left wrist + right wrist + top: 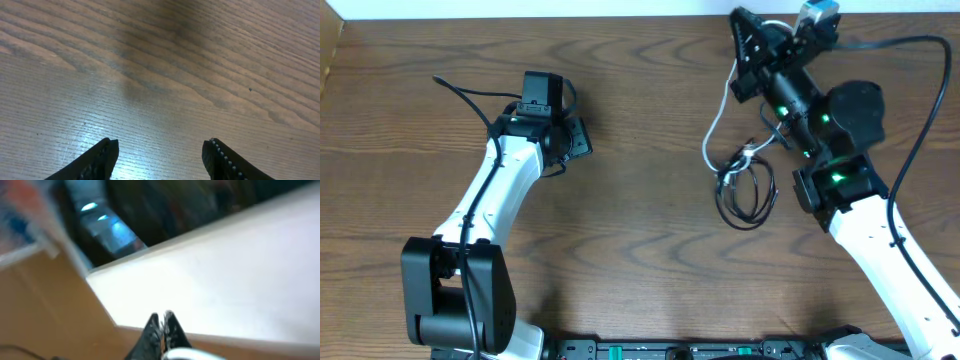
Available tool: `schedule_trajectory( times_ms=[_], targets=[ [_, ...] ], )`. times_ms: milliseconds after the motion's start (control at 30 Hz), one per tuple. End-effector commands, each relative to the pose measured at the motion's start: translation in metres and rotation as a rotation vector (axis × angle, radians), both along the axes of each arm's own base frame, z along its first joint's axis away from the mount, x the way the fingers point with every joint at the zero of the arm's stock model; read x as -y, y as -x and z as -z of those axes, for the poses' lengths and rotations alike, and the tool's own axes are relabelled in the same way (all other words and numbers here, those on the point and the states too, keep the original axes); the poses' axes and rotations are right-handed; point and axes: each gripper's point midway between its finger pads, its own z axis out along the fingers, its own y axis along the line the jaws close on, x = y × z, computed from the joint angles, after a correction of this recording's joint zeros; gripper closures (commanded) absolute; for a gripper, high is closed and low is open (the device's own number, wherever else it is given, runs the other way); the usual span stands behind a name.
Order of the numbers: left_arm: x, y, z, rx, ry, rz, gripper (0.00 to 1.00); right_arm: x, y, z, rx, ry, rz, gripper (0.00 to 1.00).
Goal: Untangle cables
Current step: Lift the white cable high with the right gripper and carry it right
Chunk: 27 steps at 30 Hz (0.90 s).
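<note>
Lifting slowly, away from the knot, would suit this step: right gripper [162, 322] pinched shut, seemingly on the thin, limp white cord [708, 140], near the far edge of the tabletop [640, 230], right of the middle, black cord [750, 205] in round loops touching it, left gripper [160, 150] half-open, empty over woodgrain.

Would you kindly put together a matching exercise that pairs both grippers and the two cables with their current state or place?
Things:
1. left gripper
2. right gripper
3. white cable
4. black cable

States or places:
A. lying in loops on the table
B. shut and raised near the far edge
C. open, with only bare wood beneath it
D. climbing from the loops up to a shut gripper

Right pairs: 1-C, 2-B, 3-D, 4-A.
</note>
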Motion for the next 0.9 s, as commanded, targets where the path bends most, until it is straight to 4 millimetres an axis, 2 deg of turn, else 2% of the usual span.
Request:
schedule_trajectory(
  times_ms=[0,133,200,300,367,500,600,700,800,867],
  targets=[
    [-0.004,0.002,0.006,-0.015,-0.009,-0.018,0.41,-0.012,-0.01,0.035,-0.207,-0.133,-0.013,0.99],
    [-0.004,0.002,0.006,-0.016,-0.01,-0.018,0.41,-0.052,0.005,0.087,-0.268,0.111,-0.192,0.99],
    [-0.004,0.002,0.006,-0.016,-0.01,-0.018,0.41,-0.062,0.017,0.115,-0.31,0.225,-0.277,0.99],
    [-0.004,0.002,0.006,-0.016,-0.01,-0.018,0.41,-0.054,0.028,0.153,-0.431,0.325,-0.29,0.99],
    [-0.004,0.002,0.006,-0.015,-0.01,-0.018,0.41,-0.046,0.031,0.171,-0.502,0.36,-0.269,0.99],
    [-0.004,0.002,0.006,-0.015,-0.01,-0.018,0.41,-0.041,0.034,0.18,-0.54,0.373,-0.266,0.99],
    [-0.004,0.002,0.006,-0.015,-0.01,-0.018,0.41,-0.042,0.031,0.166,-0.484,0.359,-0.285,0.99],
    [-0.004,0.002,0.006,-0.016,-0.01,-0.018,0.41,-0.046,0.031,0.129,-0.383,0.327,-0.31,0.99],
    [-0.004,0.002,0.006,-0.015,-0.009,-0.018,0.41,-0.049,0.035,0.068,-0.244,0.301,-0.315,0.99],
    [-0.004,0.002,0.006,-0.016,-0.01,-0.018,0.41,-0.053,0.048,0.019,-0.115,0.303,-0.359,0.99]
  ],
)
